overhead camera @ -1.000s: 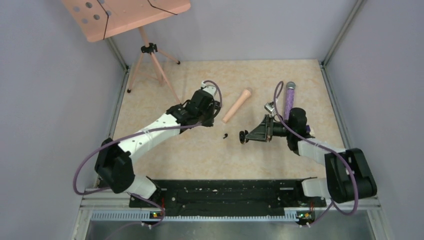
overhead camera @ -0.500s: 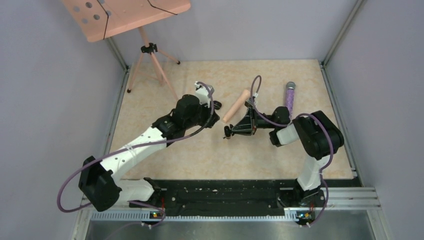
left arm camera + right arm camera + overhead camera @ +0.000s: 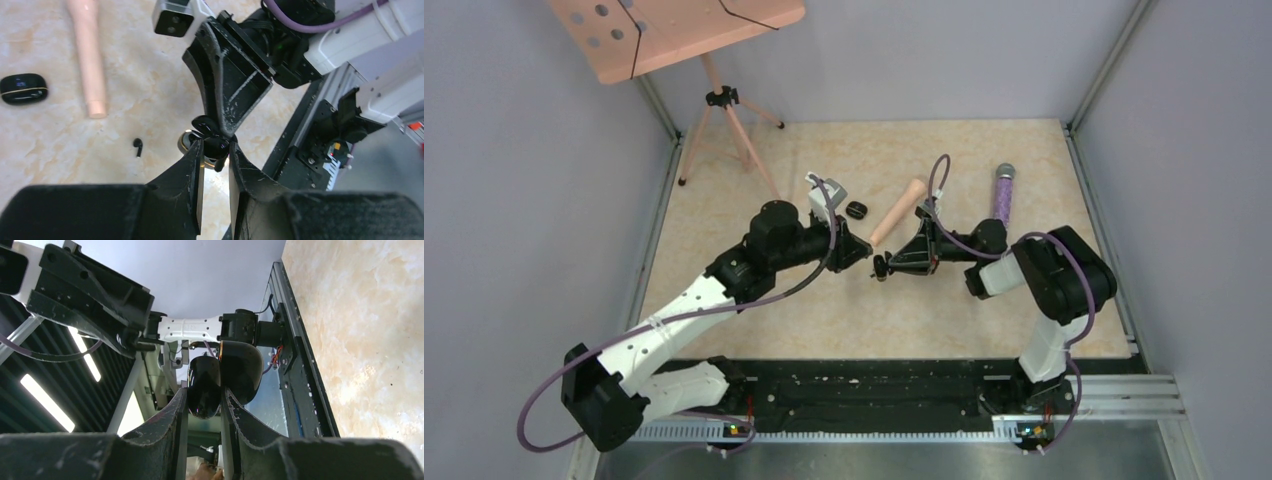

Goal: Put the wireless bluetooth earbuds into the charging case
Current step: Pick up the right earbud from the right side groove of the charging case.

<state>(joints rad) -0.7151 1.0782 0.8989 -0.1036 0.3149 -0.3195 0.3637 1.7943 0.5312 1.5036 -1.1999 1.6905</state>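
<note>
charging case (image 3: 240, 370) in right pincer (image 3: 204, 399), interior hidden, left pincer (image 3: 215, 147) grip unclear

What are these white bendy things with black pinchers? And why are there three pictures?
They are two robot arms bolted to a table. One picture looks down from above. The other two come from little cameras on each arm's wrist, so you see that arm's own claw up close. The right claw pinches a shiny black charging case, open like a clam. The left claw is shut on what looks like a tiny black earbud, right at the case. A second earbud lies on the table, with a peach stick, a purple wand and another small black lump.
</note>
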